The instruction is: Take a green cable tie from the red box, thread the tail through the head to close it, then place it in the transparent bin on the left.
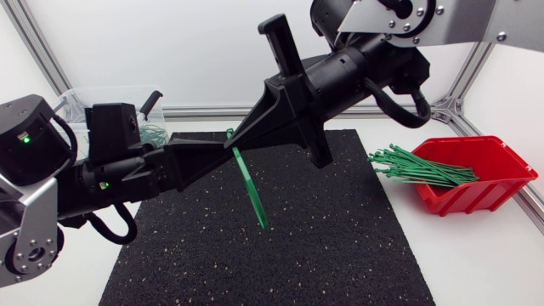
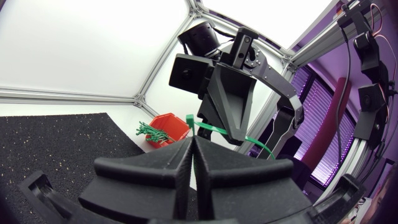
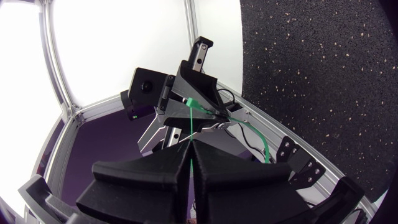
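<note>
Only the head view shows the slim green plastic cable tie hanging above the black speckled mat; the wrist views show the matte black left gripper and right gripper each clamped on it

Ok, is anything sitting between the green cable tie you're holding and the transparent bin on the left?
Only my own left arm: it lies between the green cable tie, held by the left end effector and right end effector, and the transparent bin. No loose object shows on that path.
</note>
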